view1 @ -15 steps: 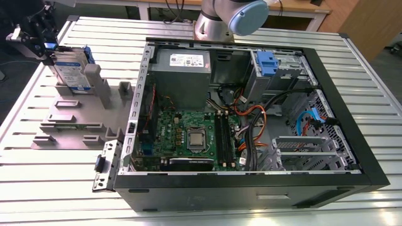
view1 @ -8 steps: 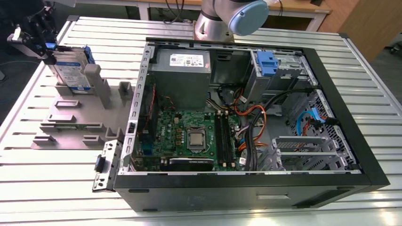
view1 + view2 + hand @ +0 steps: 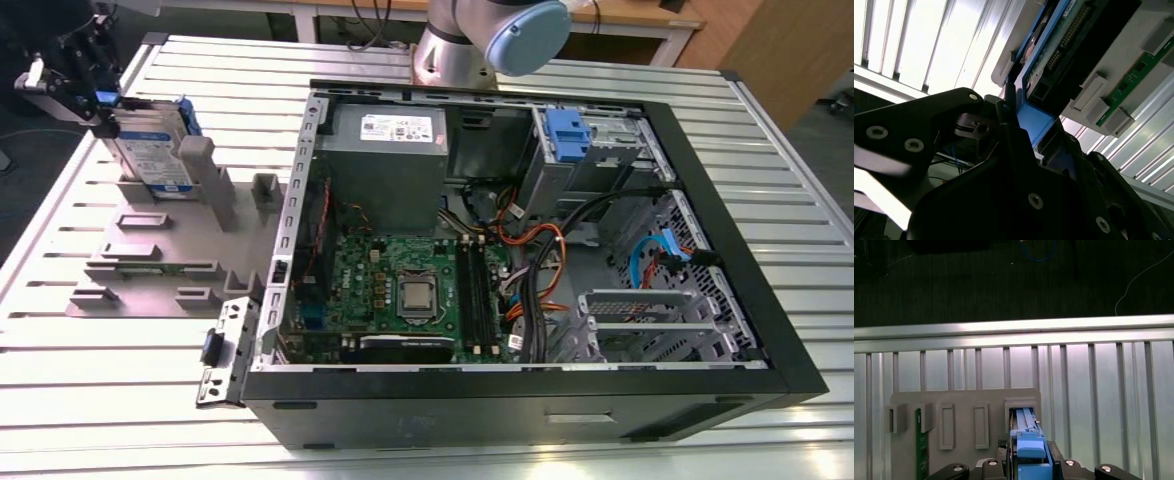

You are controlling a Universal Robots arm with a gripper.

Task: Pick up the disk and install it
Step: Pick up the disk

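I am seeing the jaws pinching the blue frame of the disk (image 3: 147,152), which is standing upright in a slot of the grey holder (image 3: 160,245) near the table (image 3: 120,400) edge on the exterior view's left.

Silver arm (image 3: 447,55) w/ pale-blue joint cap (image 3: 527,35); black gripper (image 3: 1029,122), silver screws (image 3: 1035,200).

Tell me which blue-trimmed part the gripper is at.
The disk standing upright in the grey stand, outside the computer case at the exterior view's left; the gripper is at its top edge. The other blue piece sits inside the case, well away.
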